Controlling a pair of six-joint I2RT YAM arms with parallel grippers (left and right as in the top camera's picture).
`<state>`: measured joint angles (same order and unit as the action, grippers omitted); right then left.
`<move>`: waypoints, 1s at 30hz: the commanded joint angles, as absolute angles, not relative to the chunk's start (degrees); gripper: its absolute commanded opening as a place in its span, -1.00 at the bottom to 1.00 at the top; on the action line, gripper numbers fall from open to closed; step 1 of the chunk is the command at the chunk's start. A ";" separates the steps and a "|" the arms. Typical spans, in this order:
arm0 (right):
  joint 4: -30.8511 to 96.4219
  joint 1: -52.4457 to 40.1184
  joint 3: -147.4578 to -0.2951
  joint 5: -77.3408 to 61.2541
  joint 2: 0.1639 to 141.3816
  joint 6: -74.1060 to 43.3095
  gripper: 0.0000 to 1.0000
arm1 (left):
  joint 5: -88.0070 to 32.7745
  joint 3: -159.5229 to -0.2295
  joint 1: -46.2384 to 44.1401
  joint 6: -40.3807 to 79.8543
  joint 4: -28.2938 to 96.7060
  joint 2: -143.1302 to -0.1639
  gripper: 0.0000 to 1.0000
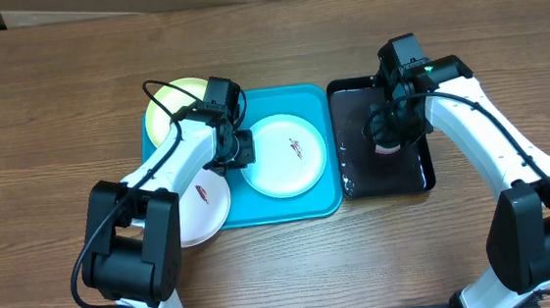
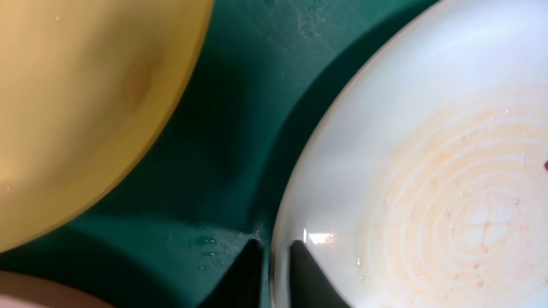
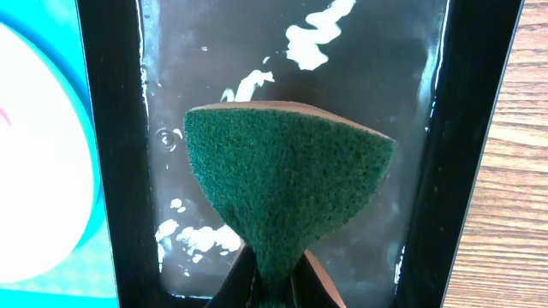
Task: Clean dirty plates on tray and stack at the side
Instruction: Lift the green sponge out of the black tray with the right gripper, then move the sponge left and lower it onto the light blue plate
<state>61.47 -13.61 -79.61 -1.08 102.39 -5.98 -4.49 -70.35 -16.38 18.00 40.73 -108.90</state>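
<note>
Broadly, a wooden table (image 1: 55, 112) carries everything, and the turquoise tray (image 1: 300, 98) lies at its middle with the smaller black tray (image 1: 356, 177) touching its right side. Three plates are on the turquoise tray. The white plate (image 1: 283, 155) lies flat in its right half with a reddish smear near the centre. The yellow-green plate (image 1: 168, 108) overhangs the far left corner, and the pale plate (image 1: 201, 214) – also smeared – overhangs the near left corner.

The left gripper (image 1: 238, 149) is at the white plate's left edge. Its wrist view shows the two fingertips (image 2: 248, 278) on either side of that rim, closing on it.

Over the black tray, the right gripper (image 1: 388, 130) hangs with its jaws closed tight on a sponge (image 3: 287, 184) – green scouring face toward the camera, fanning out beyond the fingertips. Bright glints show on the black floor beneath it.
</note>
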 commanded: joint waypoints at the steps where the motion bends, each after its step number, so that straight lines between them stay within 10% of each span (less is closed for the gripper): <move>1: 61.21 -13.87 -81.71 -1.15 101.80 -6.04 -0.93 | -4.12 -71.29 -16.16 17.37 40.77 -109.60 -0.91; 30: 60.29 -20.73 -87.77 -1.43 101.78 -7.55 -0.93 | -4.71 -71.09 -16.16 18.04 41.30 -109.60 -0.92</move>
